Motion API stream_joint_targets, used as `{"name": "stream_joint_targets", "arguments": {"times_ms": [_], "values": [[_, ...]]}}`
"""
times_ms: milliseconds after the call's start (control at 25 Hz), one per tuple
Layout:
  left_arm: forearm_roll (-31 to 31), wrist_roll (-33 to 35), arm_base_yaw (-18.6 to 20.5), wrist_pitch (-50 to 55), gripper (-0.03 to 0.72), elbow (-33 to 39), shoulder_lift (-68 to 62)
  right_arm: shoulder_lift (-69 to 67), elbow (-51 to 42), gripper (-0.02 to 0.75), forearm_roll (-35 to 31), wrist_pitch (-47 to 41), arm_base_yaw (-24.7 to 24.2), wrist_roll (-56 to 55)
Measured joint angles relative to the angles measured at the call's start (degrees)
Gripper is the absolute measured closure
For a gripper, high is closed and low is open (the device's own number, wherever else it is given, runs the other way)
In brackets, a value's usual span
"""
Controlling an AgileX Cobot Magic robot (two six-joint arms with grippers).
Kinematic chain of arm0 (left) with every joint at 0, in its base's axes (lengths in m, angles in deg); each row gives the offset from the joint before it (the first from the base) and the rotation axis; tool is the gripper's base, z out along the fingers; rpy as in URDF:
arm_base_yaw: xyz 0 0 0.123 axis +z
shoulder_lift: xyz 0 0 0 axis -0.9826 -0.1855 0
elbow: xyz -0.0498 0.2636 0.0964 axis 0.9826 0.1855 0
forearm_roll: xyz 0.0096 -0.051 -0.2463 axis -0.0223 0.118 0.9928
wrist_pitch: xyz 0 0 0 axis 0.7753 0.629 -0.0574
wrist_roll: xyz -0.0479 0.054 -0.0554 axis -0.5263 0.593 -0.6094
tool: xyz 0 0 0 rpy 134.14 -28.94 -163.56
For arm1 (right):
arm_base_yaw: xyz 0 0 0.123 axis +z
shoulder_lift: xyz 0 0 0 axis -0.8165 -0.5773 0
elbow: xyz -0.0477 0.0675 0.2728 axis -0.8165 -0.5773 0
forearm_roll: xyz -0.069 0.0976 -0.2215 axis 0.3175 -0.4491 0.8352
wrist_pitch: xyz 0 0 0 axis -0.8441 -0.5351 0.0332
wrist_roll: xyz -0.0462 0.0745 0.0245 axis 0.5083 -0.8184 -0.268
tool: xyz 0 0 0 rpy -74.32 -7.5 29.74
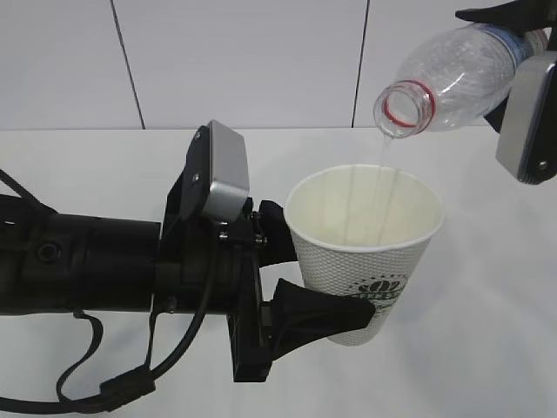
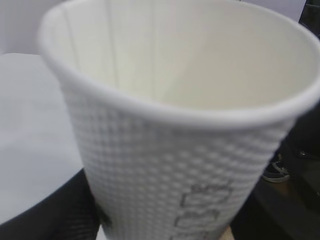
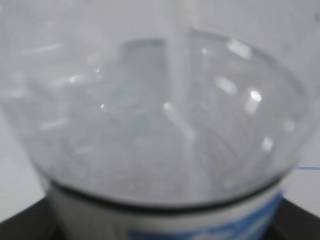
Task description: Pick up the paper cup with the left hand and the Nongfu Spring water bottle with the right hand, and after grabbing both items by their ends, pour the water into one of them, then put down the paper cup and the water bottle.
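1. Nearest the exterior camera, the left hand (image 1: 318, 274) reaches in from the left, its two black fingers (image 1: 326, 313) pinching the lower part of the paper cup (image 1: 365, 252).
2. That cup is held upright above the white counter (image 1: 487, 331), mouth open.
3. Upper right, the right hand (image 1: 522, 96) grips the Nongfu Spring water bottle (image 1: 452, 78) near its base.
4. It is tilted, neck down, over the cup.
5. A thin stream of water (image 1: 383, 165) falls into the cup.

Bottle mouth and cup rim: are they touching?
Apart. The exterior view shows the bottle mouth above the cup rim, counter visible between them, only a thin stream of water crossing.
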Motion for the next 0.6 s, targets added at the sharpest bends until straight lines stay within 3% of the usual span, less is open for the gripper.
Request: {"name": "stream_joint_targets", "arguments": {"times_ms": [600], "values": [[0.0, 0.0, 0.0, -0.1, 0.171, 0.0, 0.0, 0.0, 0.0, 0.254, 0.0, 0.0, 0.0, 0.1]]}}
